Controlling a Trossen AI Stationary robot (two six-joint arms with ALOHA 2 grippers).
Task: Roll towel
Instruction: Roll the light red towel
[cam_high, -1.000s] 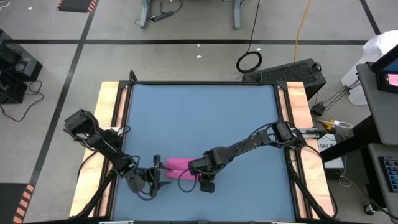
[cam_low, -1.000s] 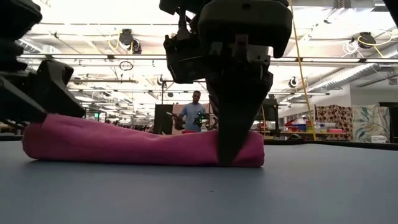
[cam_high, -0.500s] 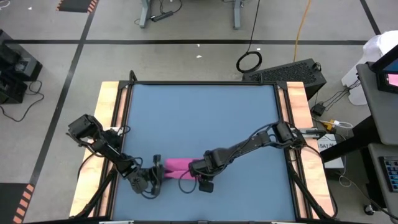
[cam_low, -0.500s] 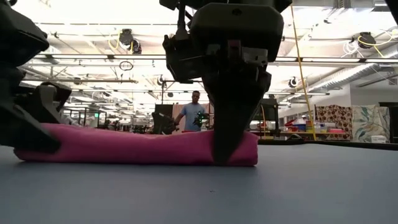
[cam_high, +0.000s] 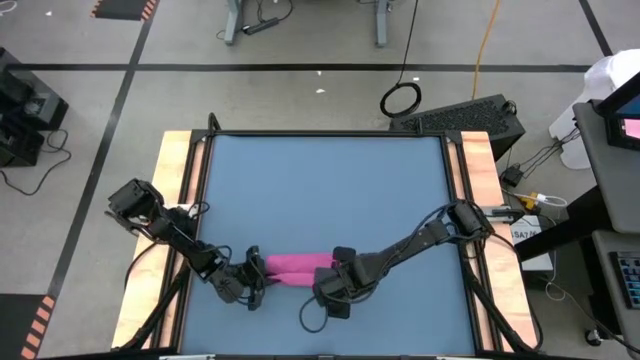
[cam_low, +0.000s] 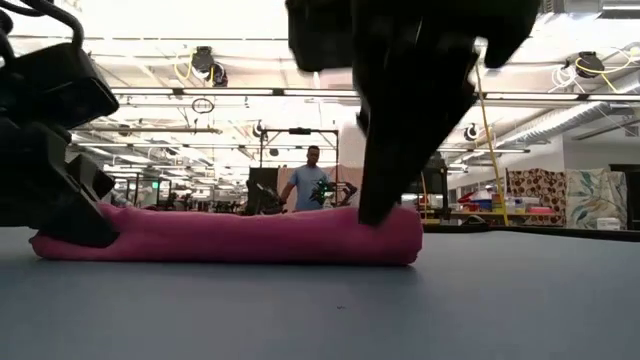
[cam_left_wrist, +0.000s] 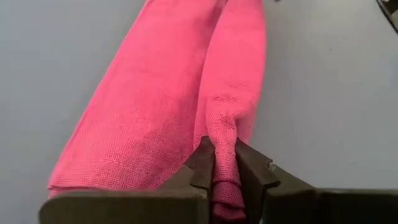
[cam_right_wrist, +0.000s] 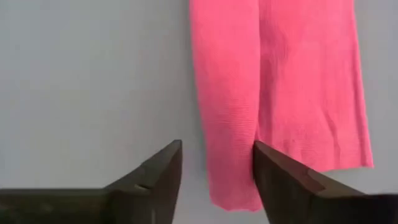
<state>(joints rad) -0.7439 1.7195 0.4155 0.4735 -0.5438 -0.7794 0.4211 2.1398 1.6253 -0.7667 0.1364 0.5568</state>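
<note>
The magenta-pink towel (cam_high: 295, 266) lies on the blue table near its front edge, folded into a long strip with two lengthwise folds (cam_left_wrist: 155, 93) running left to right. My left gripper (cam_high: 258, 272) is at its left end, shut on it (cam_left_wrist: 224, 177). My right gripper (cam_high: 334, 274) stands open over the towel's right end (cam_right_wrist: 233, 186), its fingertips (cam_low: 378, 212) level with the top of the cloth. My left gripper pinches the end of the narrower lengthwise fold (cam_left_wrist: 225, 163) between its two fingers, at the towel's left end. The fingers come from the table's left, slanting down, along the strip. The towel lies slack on the table. My right gripper: I cannot tell whether its fingertips touch the cloth.
Bare blue tabletop (cam_high: 320, 190) stretches toward the far edge. Wooden rails (cam_high: 178, 200) (cam_high: 478, 170) run along both sides. A person (cam_low: 310, 185) stands far off in the room behind the table.
My left gripper has come down onto the towel's left end and shut on it. My right gripper has opened, let go of the towel's right end and risen off the table. The towel stays lying flat.
</note>
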